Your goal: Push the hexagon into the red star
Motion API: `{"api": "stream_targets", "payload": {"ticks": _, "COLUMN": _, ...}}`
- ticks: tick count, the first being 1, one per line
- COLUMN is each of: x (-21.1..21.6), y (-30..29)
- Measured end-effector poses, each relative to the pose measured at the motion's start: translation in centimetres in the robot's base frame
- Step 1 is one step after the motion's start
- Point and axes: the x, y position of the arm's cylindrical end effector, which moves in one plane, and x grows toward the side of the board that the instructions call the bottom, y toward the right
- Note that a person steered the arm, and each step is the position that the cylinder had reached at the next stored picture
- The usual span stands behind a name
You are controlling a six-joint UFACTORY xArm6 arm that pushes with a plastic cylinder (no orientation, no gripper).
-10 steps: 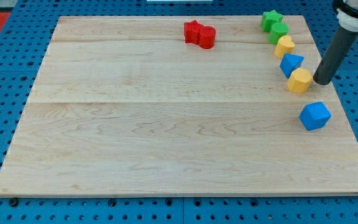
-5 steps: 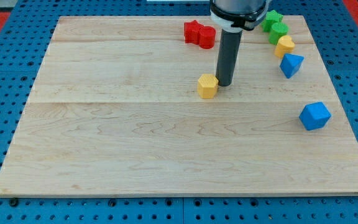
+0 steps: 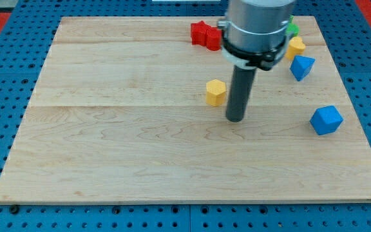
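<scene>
The yellow hexagon (image 3: 216, 92) sits near the board's middle, slightly toward the view's top right. The red star (image 3: 200, 32) lies at the view's top, with a red cylinder (image 3: 212, 40) touching its right side and partly hidden by the arm. My tip (image 3: 235, 119) rests on the board just to the lower right of the hexagon, a small gap apart from it.
At the view's right are a yellow block (image 3: 295, 46), a blue triangular block (image 3: 301, 66) and a blue cube (image 3: 326, 119). A green block (image 3: 292, 28) peeks out behind the arm at the top right. The wooden board (image 3: 108, 142) lies on a blue pegboard.
The hexagon was pushed left from the right column to the board's middle. My tip has since moved from the hexagon's right side down to its lower right, apart from it.
</scene>
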Motion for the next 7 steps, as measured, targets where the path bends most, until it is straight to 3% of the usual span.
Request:
{"api": "stream_targets", "payload": {"ticks": 2, "x": -0.4, "y": -0.5}}
{"api": "stream_targets", "payload": {"ticks": 5, "x": -4.6, "y": -0.8}}
{"api": "stream_targets", "payload": {"ticks": 7, "x": -5.3, "y": -4.0}}
